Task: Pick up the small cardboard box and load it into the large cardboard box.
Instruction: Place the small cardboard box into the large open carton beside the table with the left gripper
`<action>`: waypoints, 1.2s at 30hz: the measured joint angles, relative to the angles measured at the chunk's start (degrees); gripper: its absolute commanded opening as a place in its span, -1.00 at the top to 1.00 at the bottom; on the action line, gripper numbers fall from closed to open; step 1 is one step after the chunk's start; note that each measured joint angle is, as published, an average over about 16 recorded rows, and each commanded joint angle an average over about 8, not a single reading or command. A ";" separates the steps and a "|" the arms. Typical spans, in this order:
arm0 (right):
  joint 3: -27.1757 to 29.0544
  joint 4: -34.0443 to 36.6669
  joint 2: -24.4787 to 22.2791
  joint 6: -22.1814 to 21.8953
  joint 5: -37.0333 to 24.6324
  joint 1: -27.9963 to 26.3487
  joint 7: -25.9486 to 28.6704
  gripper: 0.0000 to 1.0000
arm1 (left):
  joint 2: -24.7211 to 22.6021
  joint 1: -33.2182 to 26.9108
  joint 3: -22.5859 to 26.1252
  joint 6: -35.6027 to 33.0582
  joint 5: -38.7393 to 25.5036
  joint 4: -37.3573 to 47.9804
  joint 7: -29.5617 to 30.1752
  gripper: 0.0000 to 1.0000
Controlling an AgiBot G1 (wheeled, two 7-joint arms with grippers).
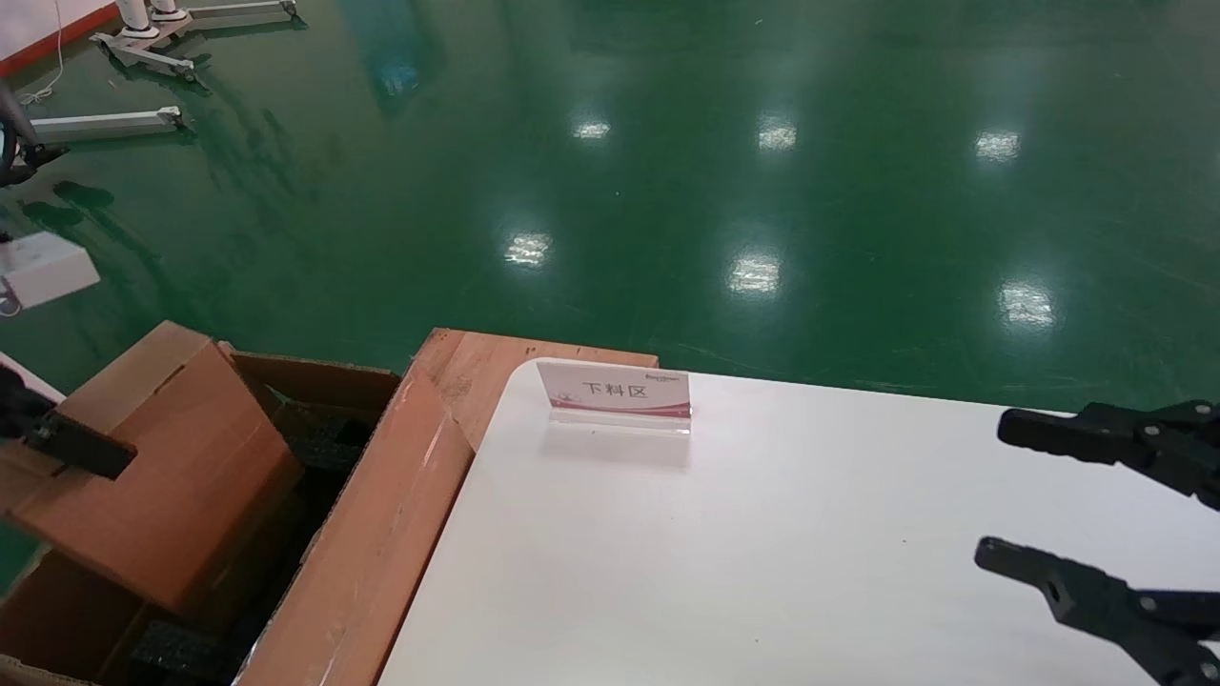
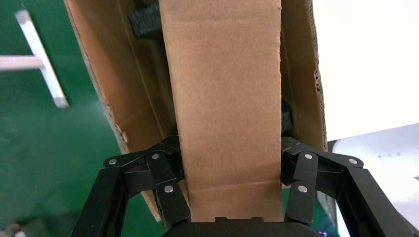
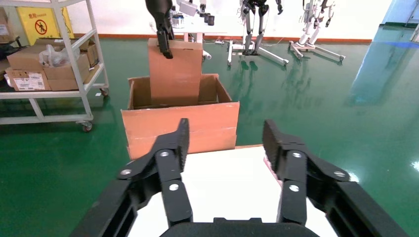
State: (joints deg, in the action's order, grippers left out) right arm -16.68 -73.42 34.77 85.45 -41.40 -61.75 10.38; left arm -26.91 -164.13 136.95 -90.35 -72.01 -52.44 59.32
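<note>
The small cardboard box [image 1: 162,476] is plain brown and hangs tilted, its lower part down inside the large cardboard box [image 1: 381,534]. The large box stands on the floor at the table's left end, flaps up, with black foam inside. My left gripper [image 1: 57,438] is shut on the small box's upper end. In the left wrist view the small box [image 2: 227,98] fills the gap between the fingers [image 2: 168,163], with the large box's wall [image 2: 123,89] behind. My right gripper [image 1: 1010,495] is open and empty above the table's right side. The right wrist view shows it [image 3: 225,136] facing both boxes [image 3: 175,74].
A white table [image 1: 762,553] carries a small acrylic sign [image 1: 615,393] near its far left corner. A shelf cart with cartons [image 3: 49,64] stands beyond the large box. Metal stand legs [image 1: 143,48] sit on the green floor.
</note>
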 measured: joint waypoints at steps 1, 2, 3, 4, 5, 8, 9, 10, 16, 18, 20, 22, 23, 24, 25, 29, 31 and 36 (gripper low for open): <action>0.00 0.00 0.00 0.00 0.00 0.00 0.00 -1.00 | 0.33 0.25 0.24 0.16 0.20 0.43 -0.36 1.00; -0.01 0.00 0.00 0.00 0.00 0.00 0.00 -1.00 | 0.65 0.51 0.46 0.34 0.38 0.85 -0.73 1.00; -0.01 0.00 0.00 0.00 0.01 0.00 -0.01 -1.00 | 0.97 0.82 0.66 0.56 0.57 1.28 -1.10 1.00; -0.01 0.00 -0.01 -0.01 0.01 0.00 -0.01 -1.00 | 1.29 1.14 0.82 0.79 0.77 1.69 -1.47 1.00; -0.02 0.00 -0.01 -0.01 0.01 0.00 -0.01 -1.00 | 1.60 1.50 0.96 1.05 0.98 2.12 -1.83 1.00; -0.03 0.00 -0.01 -0.01 0.02 -0.01 -0.01 -1.00 | 2.42 2.80 1.27 2.05 1.60 3.45 -2.99 1.00; -0.03 0.00 -0.01 -0.01 0.02 -0.01 -0.02 -1.00 | 2.65 3.30 1.33 2.44 1.83 3.92 -3.41 1.00; -0.03 0.00 -0.01 -0.01 0.02 -0.01 -0.02 -1.00 | 2.86 3.84 1.37 2.85 2.05 4.41 -3.83 1.00; -0.05 0.00 -0.02 -0.02 0.04 -0.01 -0.03 -1.00 | 3.59 7.82 1.29 5.66 3.90 7.76 -6.39 1.00; -0.06 0.00 -0.03 -0.03 0.04 -0.01 -0.03 -1.00 | 3.60 9.33 1.18 6.71 4.65 9.03 -7.25 1.00; -0.07 0.00 -0.03 -0.03 0.05 -0.01 -0.03 -1.00 | 3.50 10.88 1.05 7.76 5.45 10.35 -8.12 1.00; -0.08 0.00 -0.03 -0.03 0.05 -0.02 -0.04 -1.00 | 3.30 12.48 0.89 8.74 6.30 11.72 -9.01 1.00; -0.08 0.00 -0.03 -0.03 0.05 -0.02 -0.04 -1.00 | 3.16 13.27 0.80 9.19 6.72 12.41 -9.44 1.00; -0.08 0.00 -0.03 -0.04 0.06 -0.02 -0.04 -1.00 | 3.00 14.08 0.71 9.64 7.16 13.13 -9.88 1.00; -0.09 0.00 -0.04 -0.04 0.06 -0.02 -0.04 -1.00 | 2.81 14.88 0.62 10.06 7.59 13.85 -10.29 1.00; -0.10 0.00 -0.04 -0.04 0.07 -0.02 -0.05 -1.00 | 1.93 18.06 0.22 11.56 9.27 16.82 -11.97 1.00; -0.11 0.00 -0.04 -0.05 0.07 -0.02 -0.05 -1.00 | 1.42 19.64 0.01 12.17 10.08 18.35 -12.84 1.00; -0.12 0.00 -0.05 -0.05 0.08 -0.03 -0.06 -1.00 | 0.08 23.58 -0.49 13.18 12.00 22.39 -14.92 1.00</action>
State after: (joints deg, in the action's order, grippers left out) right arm -16.81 -73.42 34.72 85.40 -41.32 -61.77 10.32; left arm -26.83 -140.54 136.46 -77.17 -60.02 -30.04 44.40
